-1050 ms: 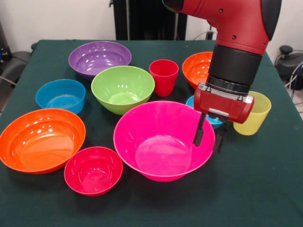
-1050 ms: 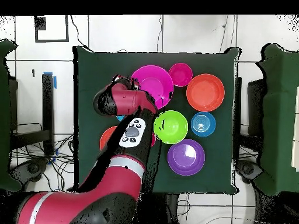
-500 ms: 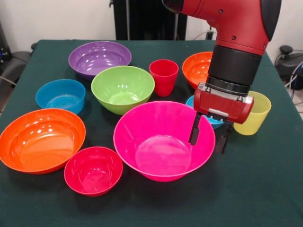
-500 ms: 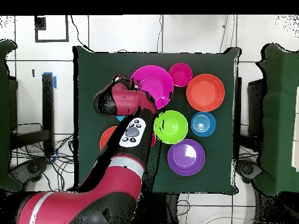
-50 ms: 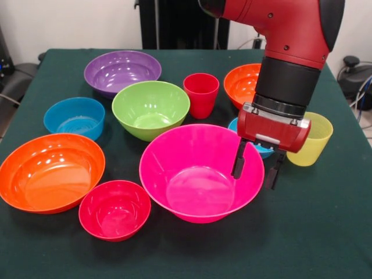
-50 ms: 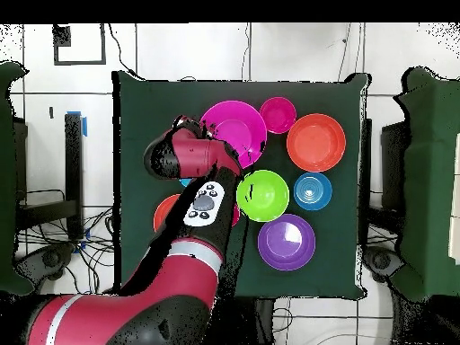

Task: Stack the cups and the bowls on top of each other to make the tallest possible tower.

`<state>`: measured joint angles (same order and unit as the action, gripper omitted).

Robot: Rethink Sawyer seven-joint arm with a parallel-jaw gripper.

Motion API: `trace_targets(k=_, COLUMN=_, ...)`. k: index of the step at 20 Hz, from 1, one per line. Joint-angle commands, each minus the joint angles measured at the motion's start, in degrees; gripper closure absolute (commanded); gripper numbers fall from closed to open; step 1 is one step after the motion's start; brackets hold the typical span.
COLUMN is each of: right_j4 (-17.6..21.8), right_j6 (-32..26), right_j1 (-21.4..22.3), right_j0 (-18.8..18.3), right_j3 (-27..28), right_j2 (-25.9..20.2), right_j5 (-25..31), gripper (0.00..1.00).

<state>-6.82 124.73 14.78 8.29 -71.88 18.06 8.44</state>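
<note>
Over the right rim of the pink bowl (image 5: 200,173), the gripper (image 5: 256,167) hangs with its fingers (image 5: 239,160) spread apart, one inside the rim and one outside, clamping nothing. Nothing is stacked: each bowl sits alone on the green counter (image 5: 325,232). The green bowl (image 5: 150,108) stands just behind the pink bowl, the red cup (image 5: 201,95) beside it. The yellow cup (image 5: 311,139) stands right of the gripper. A small blue bowl (image 5: 258,149) is mostly hidden behind the gripper.
</note>
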Motion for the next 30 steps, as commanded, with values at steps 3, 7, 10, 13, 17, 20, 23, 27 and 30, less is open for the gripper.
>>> trace_targets(k=3, right_j4=4.11, right_j6=-0.88, right_j1=-3.28, right_j0=0.41, right_j3=1.38, right_j2=-5.38, right_j5=6.04, gripper=0.0)
trace_targets(k=7, right_j4=4.0, right_j6=-1.22, right_j1=-3.48, right_j0=-0.05, right_j3=2.09, right_j2=-6.04, right_j5=6.13, gripper=0.0)
trace_targets(k=10, right_j4=3.88, right_j6=-1.17, right_j1=-3.52, right_j0=-0.03, right_j3=2.33, right_j2=-6.05, right_j5=6.22, gripper=0.0)
trace_targets(k=13, right_j4=3.89, right_j6=-0.98, right_j1=-3.44, right_j0=0.22, right_j3=2.24, right_j2=-5.64, right_j5=6.06, gripper=0.0)
trace_targets(k=17, right_j4=3.92, right_j6=-1.01, right_j1=-3.65, right_j0=0.39, right_j3=2.56, right_j2=-5.44, right_j5=6.08, gripper=0.0)
trace_targets(k=20, right_j4=3.71, right_j6=-0.94, right_j1=-4.38, right_j0=0.69, right_j3=3.49, right_j2=-5.09, right_j5=6.5, gripper=0.0)
trace_targets(k=23, right_j4=3.58, right_j6=-1.02, right_j1=-5.36, right_j0=1.0, right_j3=4.56, right_j2=-4.94, right_j5=6.87, gripper=0.0)
trace_targets(k=27, right_j4=3.68, right_j6=-1.29, right_j1=-6.22, right_j0=1.05, right_j3=5.45, right_j2=-5.2, right_j5=7.18, gripper=0.0)
trace_targets(k=30, right_j4=3.73, right_j6=-1.28, right_j1=-6.62, right_j0=1.12, right_j3=5.77, right_j2=-5.38, right_j5=7.09, gripper=0.0)
